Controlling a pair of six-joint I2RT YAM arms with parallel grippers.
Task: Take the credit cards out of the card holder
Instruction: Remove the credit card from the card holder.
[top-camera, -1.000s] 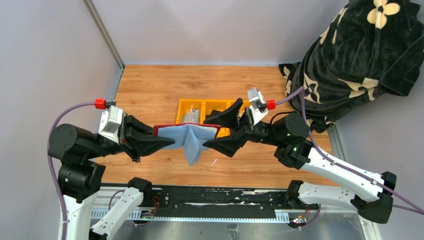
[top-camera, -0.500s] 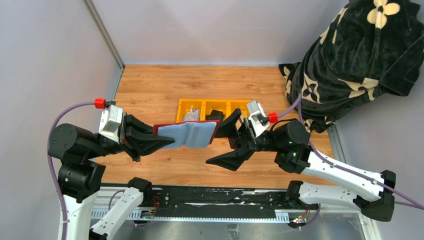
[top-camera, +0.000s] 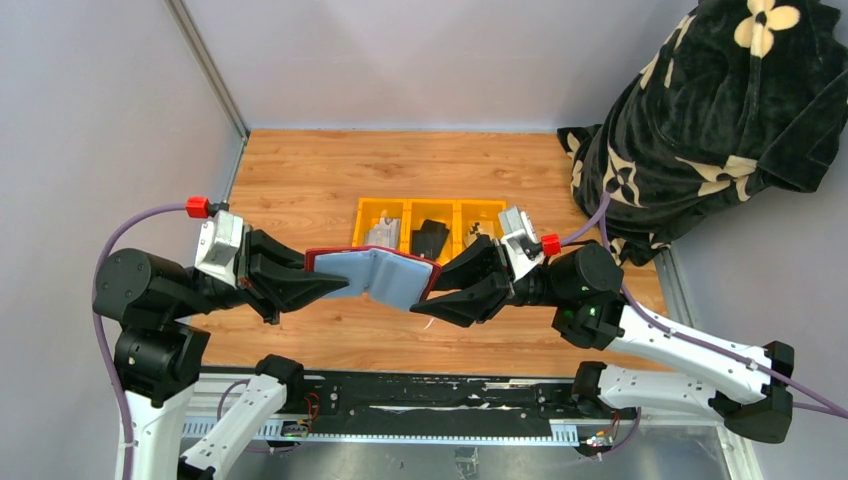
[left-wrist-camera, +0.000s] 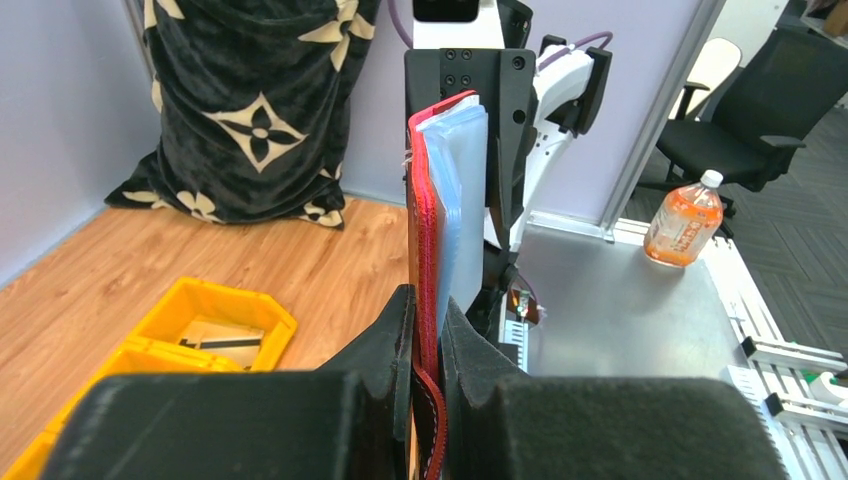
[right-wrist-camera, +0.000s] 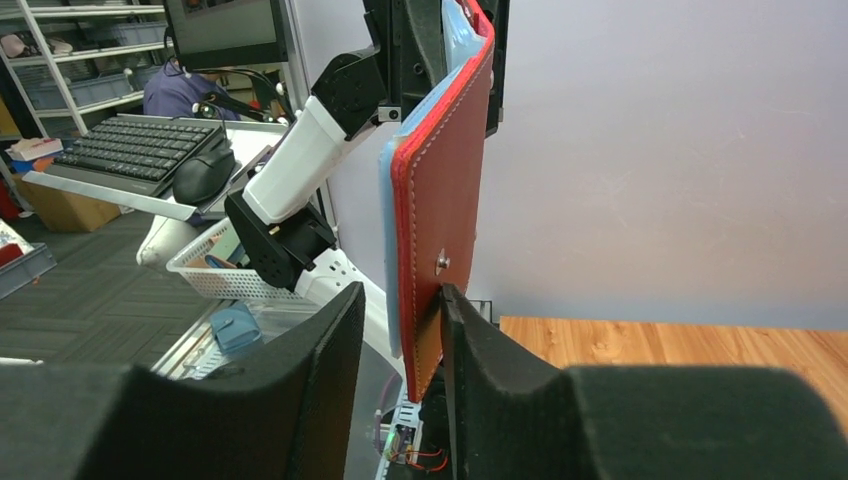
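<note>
You've got a warm brown wooden plank tabletop (top-camera: 320, 170) boxed in by plain pale grey walls (top-camera: 420, 60). In the overhead view a thin silver metal corner post (top-camera: 205, 65) sits at 11 o'clock and a heaped black plush cloth with cream flower prints (top-camera: 720, 110) at 2 o'clock. The left wrist view shows a black office chair (left-wrist-camera: 760, 120) at 2 o'clock and a clear plastic bottle of orange drink (left-wrist-camera: 683, 212) on a silver metal bench (left-wrist-camera: 620, 340). The right wrist view catches a black computer keyboard (right-wrist-camera: 135, 150) and a black mouse (right-wrist-camera: 205, 175) at 9 o'clock.

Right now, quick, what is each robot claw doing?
Left gripper: closed, holding the red card holder by one end.
Right gripper: partly open around its other end, not clamped yet.
</note>
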